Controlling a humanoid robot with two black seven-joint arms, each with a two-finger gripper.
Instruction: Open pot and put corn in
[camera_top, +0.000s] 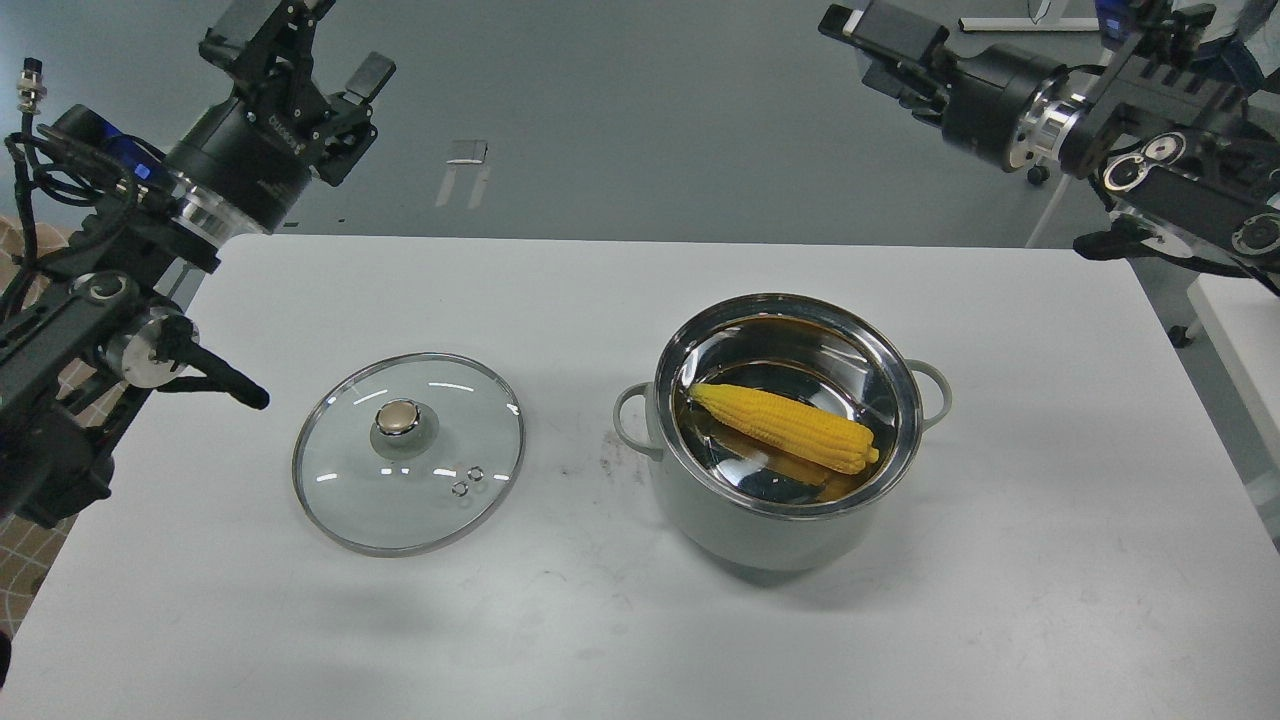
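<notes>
The pale grey-green pot (770, 535) stands uncovered right of the table's middle. The yellow corn cob (785, 427) lies across its shiny steel bottom, pointed end to the left. The glass lid (340, 480) with its brass-coloured knob (398, 417) lies flat on the table, left of the pot and apart from it. My right gripper (858, 45) is empty with its fingers apart, high up beyond the table's far right, well clear of the pot. My left gripper (300, 45) is open and empty, raised at the far left above the table's back corner.
The white table (1050, 560) ends close on the right. A second white surface (1240, 320) stands beyond that edge. A chair with clothing (1200, 50) is at the back right. My left arm's links (150, 350) hang over the table's left edge.
</notes>
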